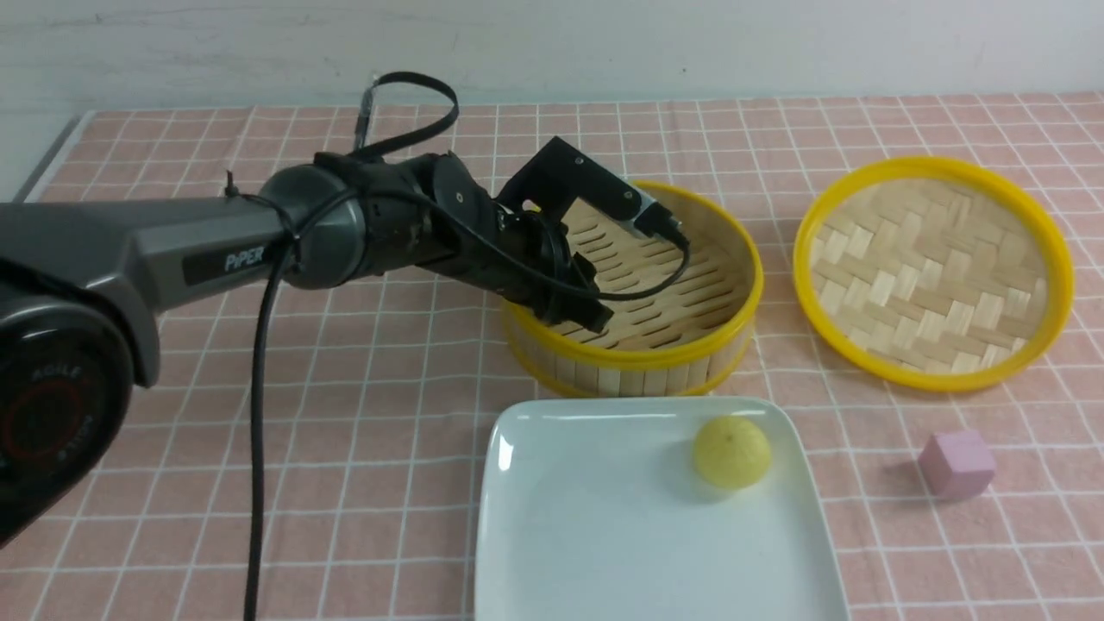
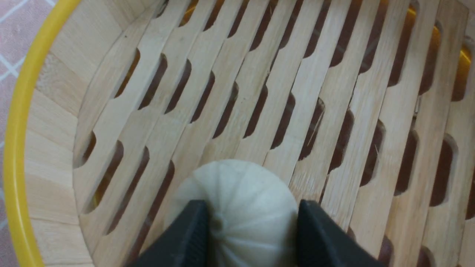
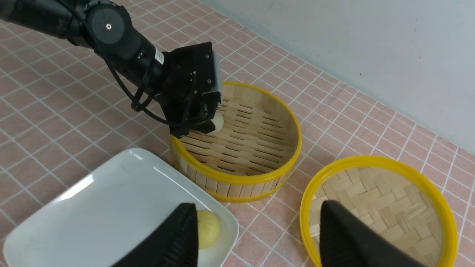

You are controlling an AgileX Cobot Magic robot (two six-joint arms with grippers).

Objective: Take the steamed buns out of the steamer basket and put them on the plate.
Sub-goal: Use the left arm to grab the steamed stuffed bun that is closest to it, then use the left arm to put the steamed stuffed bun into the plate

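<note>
The steamer basket (image 1: 690, 349) stands mid-table behind the plate (image 1: 552, 552). My left gripper (image 2: 250, 207) reaches down into the basket near its left wall. Its two black fingers press on either side of the pale greyish bun (image 2: 241, 196), which rests on the slat floor. From the right wrist view the same bun (image 3: 218, 122) peeks out under the left wrist. The yellow bun (image 1: 731, 450) lies on the plate near its far right corner. My right gripper (image 3: 256, 207) hangs open out of the front view, with nothing between its fingers.
The basket's woven bamboo lid (image 1: 931, 267) lies upturned to the right of the basket. A pink cube (image 1: 956, 464) sits on the checked pink cloth right of the plate. The left arm's cable (image 1: 257, 431) hangs down to the table's front.
</note>
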